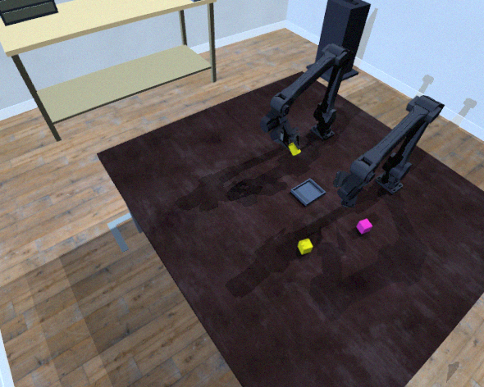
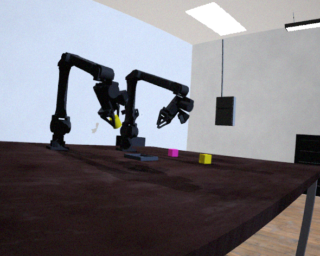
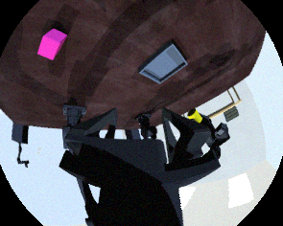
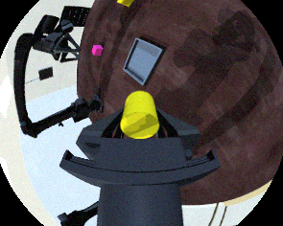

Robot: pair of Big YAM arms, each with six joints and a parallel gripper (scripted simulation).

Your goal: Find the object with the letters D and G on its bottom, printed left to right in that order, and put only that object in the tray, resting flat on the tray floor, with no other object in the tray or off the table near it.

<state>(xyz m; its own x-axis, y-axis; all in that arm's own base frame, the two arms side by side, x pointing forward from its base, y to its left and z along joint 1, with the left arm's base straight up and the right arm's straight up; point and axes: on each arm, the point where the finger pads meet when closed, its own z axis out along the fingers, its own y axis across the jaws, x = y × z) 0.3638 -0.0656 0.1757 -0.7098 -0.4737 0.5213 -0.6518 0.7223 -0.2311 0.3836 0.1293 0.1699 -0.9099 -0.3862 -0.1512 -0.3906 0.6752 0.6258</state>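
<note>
My right gripper (image 1: 293,146) (image 4: 139,110) is shut on a yellow cylinder (image 1: 294,149) (image 2: 116,121) (image 4: 140,112) (image 3: 195,116) and holds it tilted, well above the table. No letters can be read on its visible end. My left gripper (image 2: 159,126) is open and empty, raised and tilted above the table. A magenta cube (image 1: 364,226) (image 2: 173,152) (image 3: 52,45) (image 4: 97,50) rests on the table. A yellow block (image 1: 304,246) (image 2: 205,158) (image 4: 126,2) also rests there. The undersides of both are hidden. The grey tray (image 1: 308,191) (image 3: 164,62) (image 4: 146,57) is empty.
The dark red table top (image 1: 242,233) (image 2: 100,209) bears the arms, tray and loose objects. The tray lies between the two arms' sides. A wooden workbench (image 1: 109,22) and a tall black speaker-like box (image 1: 340,33) stand beyond the table.
</note>
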